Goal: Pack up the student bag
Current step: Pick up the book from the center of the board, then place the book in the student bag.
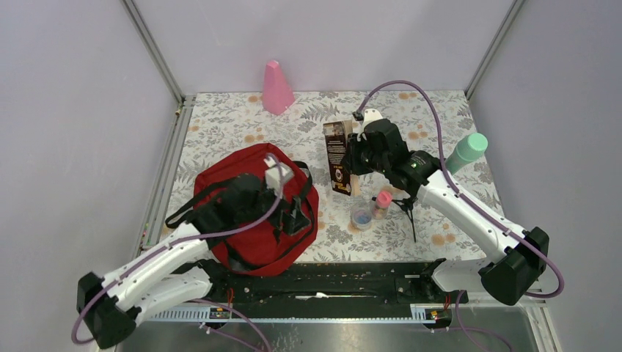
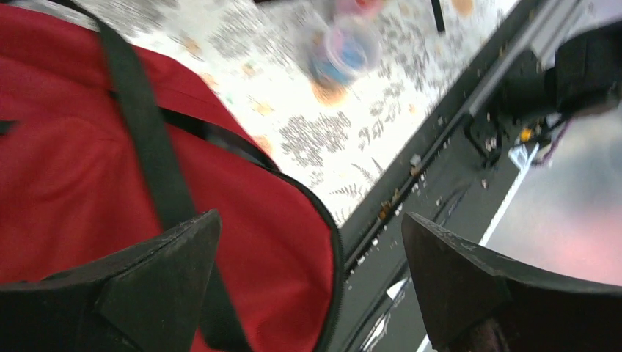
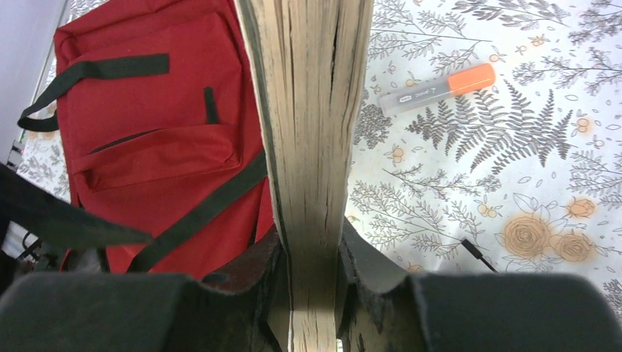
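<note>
The student bag (image 1: 253,213), dark red with black straps, lies at the near left of the table. My left gripper (image 1: 295,214) hovers over its right side. In the left wrist view the left gripper (image 2: 308,253) is open and empty, the bag (image 2: 73,169) under its left finger (image 2: 147,282) and the table's edge under the right one. My right gripper (image 1: 357,158) is shut on a thick book (image 1: 338,156), held upright to the right of the bag. In the right wrist view the book's page edge (image 3: 312,110) runs up from the shut right gripper (image 3: 312,275), with the bag (image 3: 161,147) beyond on the left.
A pink cone (image 1: 276,88) stands at the back. A green-capped bottle (image 1: 466,152) is at the right edge. A small clear jar (image 1: 361,215) and a small pink-capped bottle (image 3: 438,88) lie below the book. A black rail (image 1: 330,279) runs along the near edge.
</note>
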Tool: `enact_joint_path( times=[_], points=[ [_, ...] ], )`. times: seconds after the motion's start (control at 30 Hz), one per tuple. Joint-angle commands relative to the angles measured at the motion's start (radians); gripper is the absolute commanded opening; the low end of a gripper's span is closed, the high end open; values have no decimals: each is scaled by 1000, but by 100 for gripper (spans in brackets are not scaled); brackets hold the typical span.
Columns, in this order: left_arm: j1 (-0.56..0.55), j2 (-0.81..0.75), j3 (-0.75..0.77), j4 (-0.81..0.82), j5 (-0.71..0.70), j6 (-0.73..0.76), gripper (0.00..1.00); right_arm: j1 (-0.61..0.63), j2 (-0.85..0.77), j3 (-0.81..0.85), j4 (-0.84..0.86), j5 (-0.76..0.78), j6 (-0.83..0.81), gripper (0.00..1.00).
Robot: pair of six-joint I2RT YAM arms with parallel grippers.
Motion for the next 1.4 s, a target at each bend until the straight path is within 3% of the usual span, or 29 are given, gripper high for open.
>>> enact_joint_path(
  times=[0.0, 0.27, 0.33, 0.47, 0.8, 0.87, 1.0, 1.03, 1.2, 1.37],
  points=[
    [-172, 100, 48, -4, -120, 8, 99, -11, -34, 18, 41, 66, 4, 0],
    [-286, 223, 74, -46, -278, 1, 97, -12, -40, -6, 42, 55, 10, 0],
    [-291, 238, 85, -62, -314, 9, 91, -13, -42, -14, 50, 50, 4, 0],
    [-294, 275, 99, -76, -336, 13, 68, -14, -39, -19, 64, 42, -4, 0],
    [-302, 332, 114, -99, -375, 7, 60, -15, -31, -22, 84, 37, -11, 0],
    [-301, 337, 112, -106, -390, 9, 46, -16, -36, -30, 96, 36, -13, 0],
    [-300, 321, 120, -121, -486, -5, 3, -15, -51, -41, 107, 31, -11, 0],
    [-299, 307, 125, -123, -504, -6, 0, -15, -54, -42, 108, 30, -12, 0],
    [-262, 248, 184, -133, -555, 38, 0, -15, -67, -45, 108, 12, -11, 0],
    [-136, 247, 316, -169, -590, 164, 0, -15, -83, -39, 113, -53, 4, 0]
  ],
)
